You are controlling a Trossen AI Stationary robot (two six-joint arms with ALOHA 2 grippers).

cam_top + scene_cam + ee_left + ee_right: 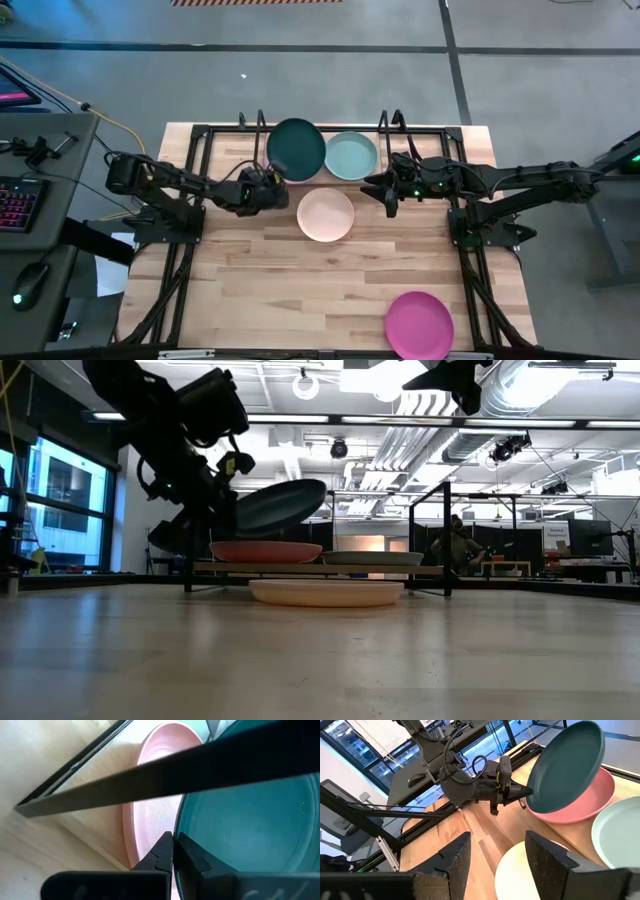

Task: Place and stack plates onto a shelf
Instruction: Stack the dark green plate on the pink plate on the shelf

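The left gripper (272, 187) pinches the rim of the dark green plate (297, 148), holding it tilted above the light pink plate (265, 550) on the shelf (320, 568), beside the pale teal plate (351, 155). The right gripper (388, 194) hovers open and empty near the cream plate (326, 214) on the table (300, 290). The magenta plate (419, 324) lies well apart at the table's front edge; from above, the pink plate is hidden.

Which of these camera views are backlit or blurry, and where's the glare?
Low view: bright ceiling lights and windows backlight the scene, so the left gripper and dark green plate read as near silhouettes. Left wrist view: the black bar crossing close to the lens is soft. High view: evenly lit, with no strong glare on the table.
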